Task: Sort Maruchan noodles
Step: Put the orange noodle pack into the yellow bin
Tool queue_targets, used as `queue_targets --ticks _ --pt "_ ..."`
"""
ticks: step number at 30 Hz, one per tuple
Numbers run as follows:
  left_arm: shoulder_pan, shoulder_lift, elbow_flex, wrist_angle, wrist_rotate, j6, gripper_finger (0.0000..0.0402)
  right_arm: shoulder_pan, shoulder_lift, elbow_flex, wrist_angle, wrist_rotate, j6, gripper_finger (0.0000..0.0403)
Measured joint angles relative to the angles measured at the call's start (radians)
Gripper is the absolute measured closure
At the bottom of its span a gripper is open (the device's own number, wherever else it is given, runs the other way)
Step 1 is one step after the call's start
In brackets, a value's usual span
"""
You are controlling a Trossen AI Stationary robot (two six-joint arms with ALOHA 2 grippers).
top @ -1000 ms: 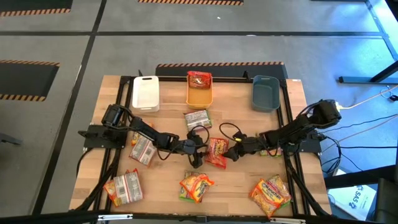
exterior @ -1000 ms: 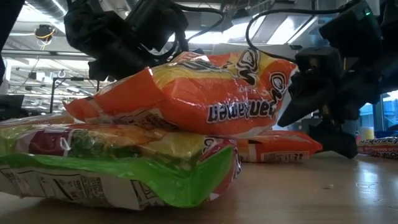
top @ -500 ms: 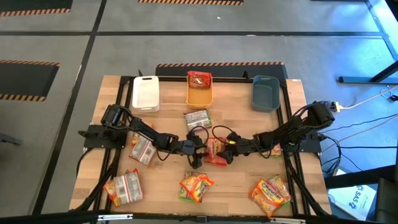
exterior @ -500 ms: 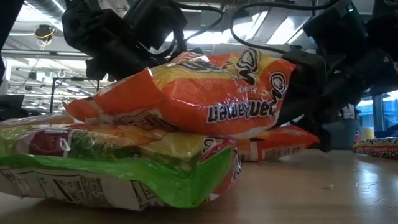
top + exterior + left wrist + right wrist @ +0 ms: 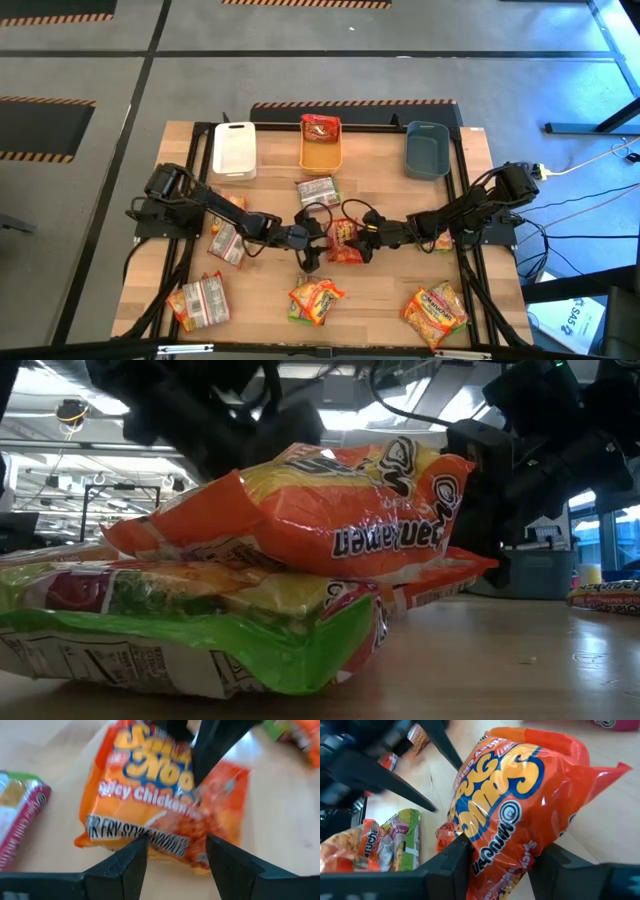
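From above, the right gripper (image 5: 358, 234) is seen pushed in onto the orange noodle packet (image 5: 345, 243) mid-table, where a second ago it was parked just beside it, and the left gripper (image 5: 308, 250) has been slid back a bit. Only in the right wrist view is the packet (image 5: 520, 815) shown squeezed between the closing fingers (image 5: 452, 862), while in the left wrist view the left fingers (image 5: 125, 865) are held apart, empty, just short of it.

Orange noodle packet (image 5: 165, 815) held tilted above wooden table (image 5: 45, 755), beyond spread left gripper (image 5: 176, 854); right gripper's dark fingers (image 5: 215, 745) at packet's far end.
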Motion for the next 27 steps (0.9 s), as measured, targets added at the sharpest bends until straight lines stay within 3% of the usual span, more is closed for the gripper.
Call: queue_targets --ticks 10,27 --pt "-0.007 -0.209 0.003 -0.157 0.089 -0.014 0.0208 0.000 0.000 0.020 0.002 0.009 -0.152 0.0259" --pt "-0.007 -0.235 0.003 -0.151 0.062 0.008 0.0208 -0.027 0.000 0.061 -0.041 -0.062 -0.276 0.0258"
